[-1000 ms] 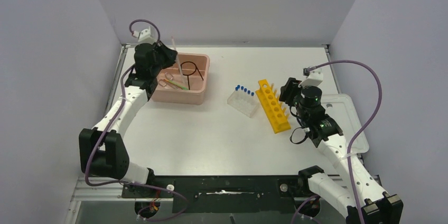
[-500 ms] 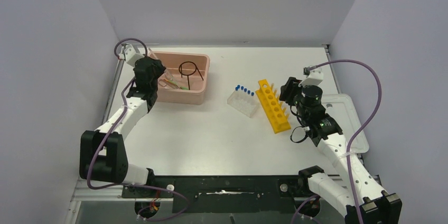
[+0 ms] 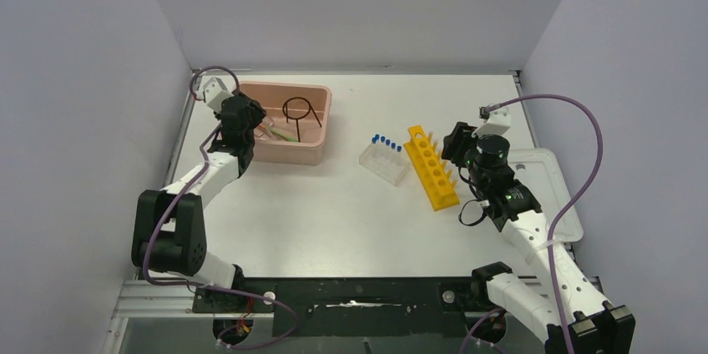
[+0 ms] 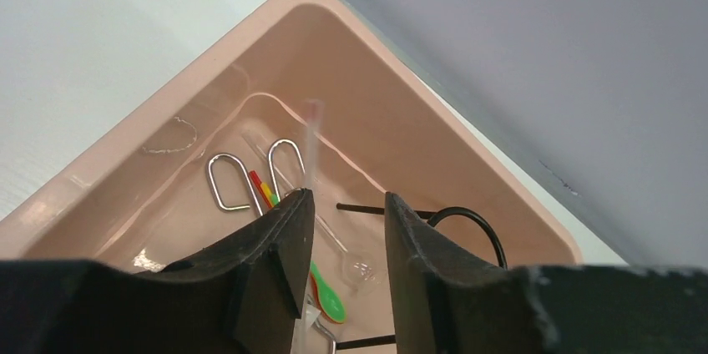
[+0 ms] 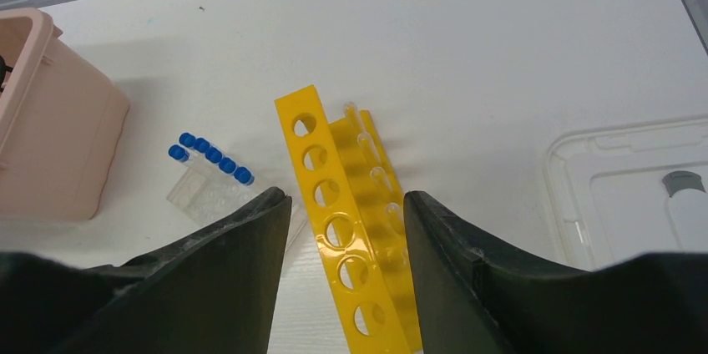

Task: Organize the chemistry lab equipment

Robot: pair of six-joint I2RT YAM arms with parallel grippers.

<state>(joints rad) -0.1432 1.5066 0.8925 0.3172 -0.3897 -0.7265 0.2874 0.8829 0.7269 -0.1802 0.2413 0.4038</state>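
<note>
Left wrist: left end effector parted, thin translucent stick at one finger, over glossy pink rectangular plastic tub; right end effector open.

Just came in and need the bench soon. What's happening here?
The left claw hovers over the pink tub, jaws apart, a thin clear rod standing by one finger above the tongs, wire ring and coloured sticks inside. The right claw hangs open above the yellow holed rack, holding nothing; the clear tube rack stands beside it.
</note>
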